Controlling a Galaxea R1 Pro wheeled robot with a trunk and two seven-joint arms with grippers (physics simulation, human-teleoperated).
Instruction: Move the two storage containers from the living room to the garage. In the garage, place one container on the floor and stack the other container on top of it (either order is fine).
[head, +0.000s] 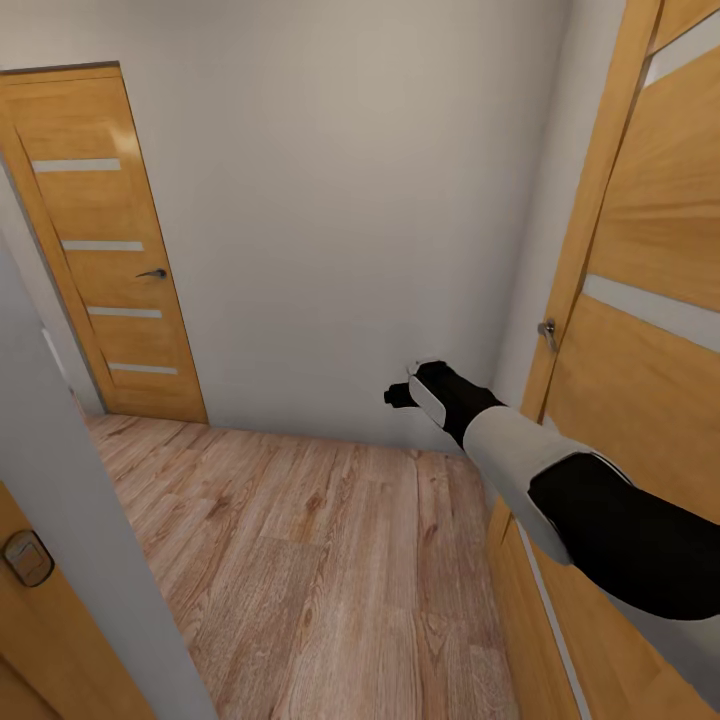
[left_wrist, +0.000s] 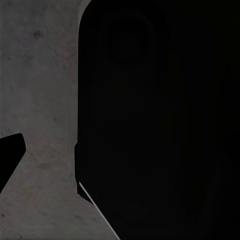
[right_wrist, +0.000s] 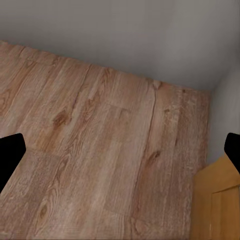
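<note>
Your right gripper was held out in front of you, black and stubby at the end of a white and black arm. In the right wrist view its two black fingers sat far apart at the two edges, so that hand was open and held nothing. Under it lay a light wood plank floor with long boards, brown knots and wavy grain. Past the hand stood a plain, smooth, pale wall. Just beside your arm was a shiny orange wood door with pale strips and a small metal handle. Farther off, another door like it stood shut with a dark handle. In the left wrist view, one black finger tip showed by a big dark rounded shape over a rough, speckled grey surface; you could not tell if that hand was open or closed. You could not see the two orange-red bins here.
</note>
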